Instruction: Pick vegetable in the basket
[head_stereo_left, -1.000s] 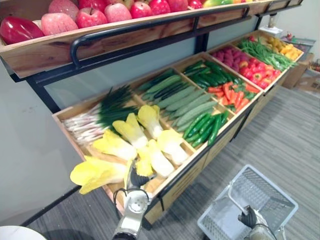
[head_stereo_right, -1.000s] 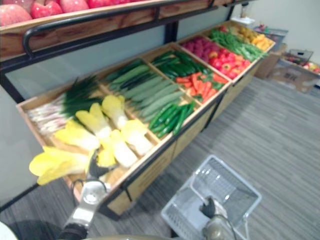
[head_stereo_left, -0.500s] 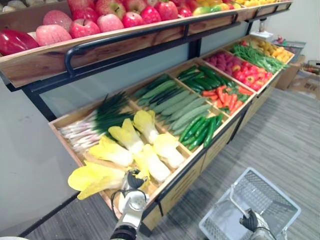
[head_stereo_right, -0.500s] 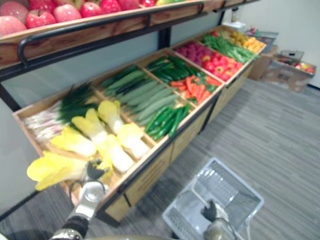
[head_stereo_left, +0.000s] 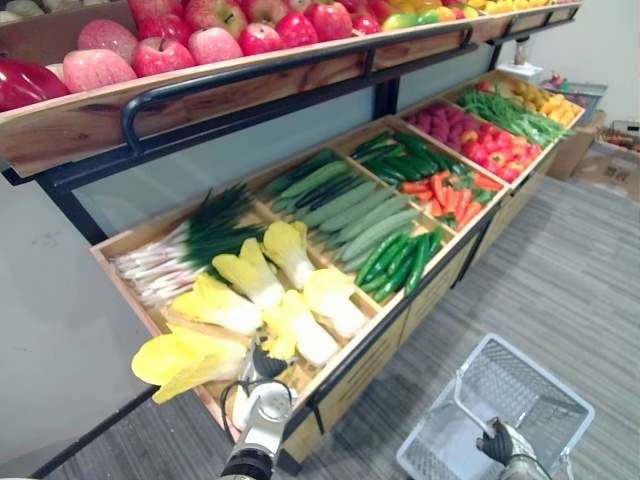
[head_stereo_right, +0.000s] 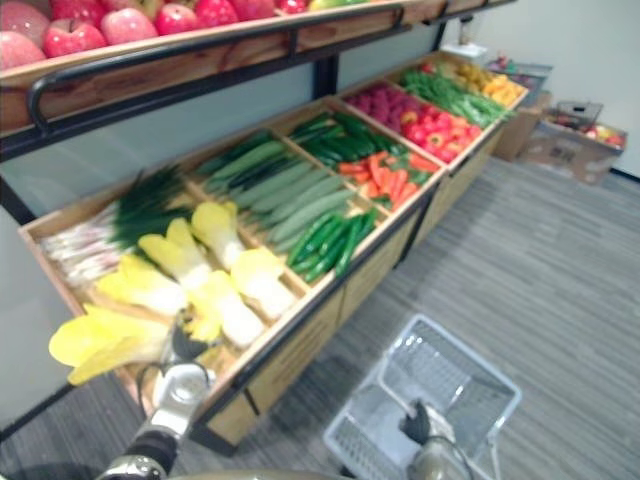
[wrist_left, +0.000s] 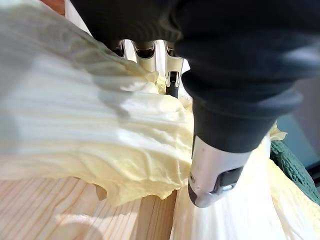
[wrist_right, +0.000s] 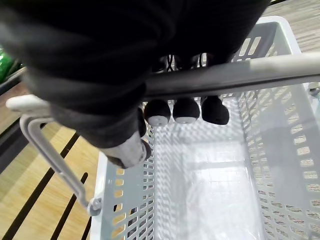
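Observation:
A large yellow napa cabbage (head_stereo_left: 185, 358) hangs over the front left corner of the wooden bin (head_stereo_left: 345, 352). My left hand (head_stereo_left: 262, 365) is open at its stem end. In the left wrist view the fingers (wrist_left: 172, 80) and thumb (wrist_left: 215, 175) are spread open around the pale leaves of the cabbage (wrist_left: 90, 130). My right hand (head_stereo_left: 497, 441) is at the lower right, shut on the handle (wrist_right: 240, 72) of a grey-white plastic basket (head_stereo_left: 545, 368). The basket (wrist_right: 200, 190) has nothing in it and hangs over the floor.
More cabbages (head_stereo_left: 300, 300), spring onions (head_stereo_left: 190, 245), long cucumbers (head_stereo_left: 350, 205), small green cucumbers (head_stereo_left: 400, 258) and carrots (head_stereo_left: 450, 192) fill the sloped bins. An upper shelf of apples (head_stereo_left: 200, 40) with a black rail (head_stereo_left: 250, 72) overhangs them. Cardboard boxes (head_stereo_left: 610, 160) stand at the far right.
The whole picture has shifted a little, so the camera moved. My left hand is still open at the cabbage at the bin's corner. My right hand keeps the basket handle.

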